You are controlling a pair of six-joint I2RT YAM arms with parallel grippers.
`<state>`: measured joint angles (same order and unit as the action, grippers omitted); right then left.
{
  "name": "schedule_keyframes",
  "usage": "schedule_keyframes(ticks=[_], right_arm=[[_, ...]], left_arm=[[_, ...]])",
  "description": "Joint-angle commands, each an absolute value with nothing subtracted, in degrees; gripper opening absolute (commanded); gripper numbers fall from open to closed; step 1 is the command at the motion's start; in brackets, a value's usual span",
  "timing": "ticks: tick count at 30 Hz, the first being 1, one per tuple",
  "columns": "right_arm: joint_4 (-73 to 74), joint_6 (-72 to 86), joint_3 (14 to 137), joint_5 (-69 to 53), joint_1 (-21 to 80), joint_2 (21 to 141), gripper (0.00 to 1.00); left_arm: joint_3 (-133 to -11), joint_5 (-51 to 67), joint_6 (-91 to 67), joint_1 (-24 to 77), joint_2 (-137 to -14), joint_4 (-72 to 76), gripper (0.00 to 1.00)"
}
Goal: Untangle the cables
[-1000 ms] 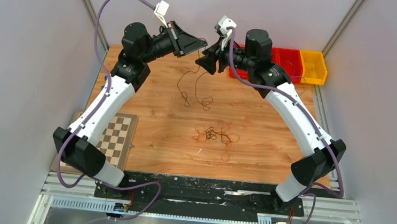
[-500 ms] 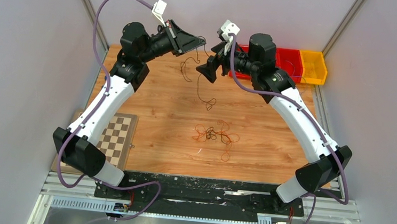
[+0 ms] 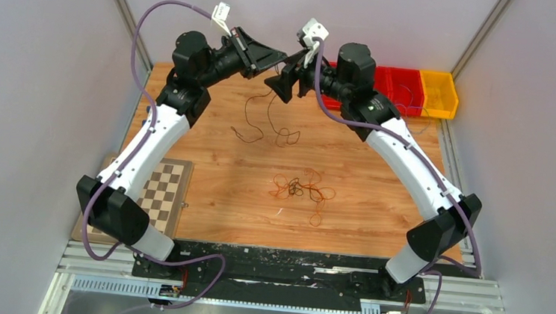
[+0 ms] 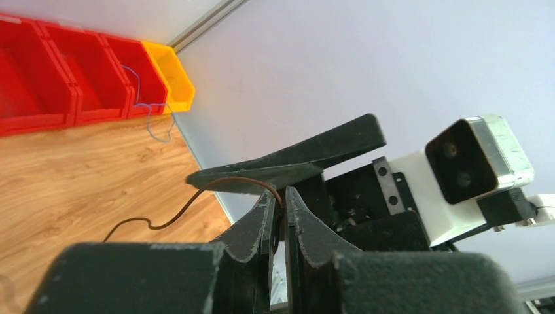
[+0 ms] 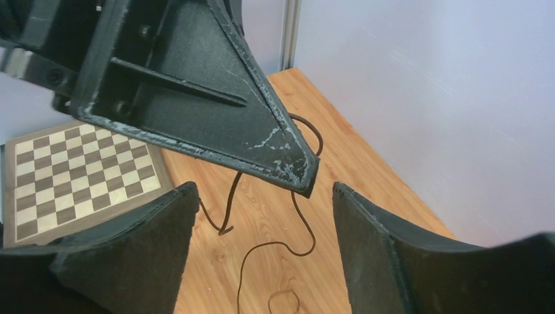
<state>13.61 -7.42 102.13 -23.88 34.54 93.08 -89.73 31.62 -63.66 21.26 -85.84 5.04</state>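
Hanging near-vertically from the left gripper (image 4: 280, 196), which pinches it, the dark brown wire (image 4: 229, 180) passes between the wide-open jaws of the right gripper (image 5: 263, 190).

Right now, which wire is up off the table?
The dark brown wire, pinched in the left gripper and dangling down to the table. The orange and black tangle lies flat on it.

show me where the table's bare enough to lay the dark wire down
Bare wood lies between the chessboard and the orange tangle, and again right of the tangle toward the right arm. Crowded: the far middle, where the dark wire dangles, and the tangle itself with a stray loop just nearer.
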Motion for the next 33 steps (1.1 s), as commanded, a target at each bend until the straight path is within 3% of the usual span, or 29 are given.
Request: schedule_keyframes(ticks=[1,5,10,14,23,27,29,31,32,33], right_arm=[[9.15,-6.21,104.77,-20.52,34.98,95.07,0.71],[8.70,-6.91,105.67,-19.05,34.98,96.12,0.79],[8.51,-8.07,103.97,-18.95,34.37,94.52,0.84],[8.32,-8.90,102.07,-22.24,33.29,92.84,0.81],[8.78,-8.86,98.82,-30.82,31.57,90.30,0.31],[9.64,-9.15,98.07,-32.11,31.39,89.14,0.01],[9.76,-8.87,97.92,-32.02,31.38,88.77,0.00],[9.80,-8.75,97.69,-31.39,31.28,88.42,0.00],[9.80,-8.55,97.57,-31.09,30.80,88.34,0.00],[9.81,-8.08,97.70,-30.95,30.42,88.33,0.00]], left_arm=[[-91.82,29.94,-67.37,21.29,-85.61,5.82,0.15],[-90.62,32.07,-69.02,21.28,-85.13,8.85,0.01],[-89.14,34.82,-68.64,21.21,-83.92,11.23,0.00],[-88.14,36.29,-69.17,21.25,-83.55,12.25,0.00],[-87.79,43.12,-71.09,21.26,-84.22,19.39,0.00],[-86.72,44.41,-71.61,21.12,-84.04,20.19,0.00],[-86.39,44.40,-71.55,21.10,-84.03,20.65,0.01],[-86.47,44.08,-71.20,20.42,-84.27,20.82,0.17],[-86.86,44.00,-71.02,20.01,-84.44,20.81,0.33],[-87.11,43.97,-70.58,18.93,-84.58,20.60,0.39]])
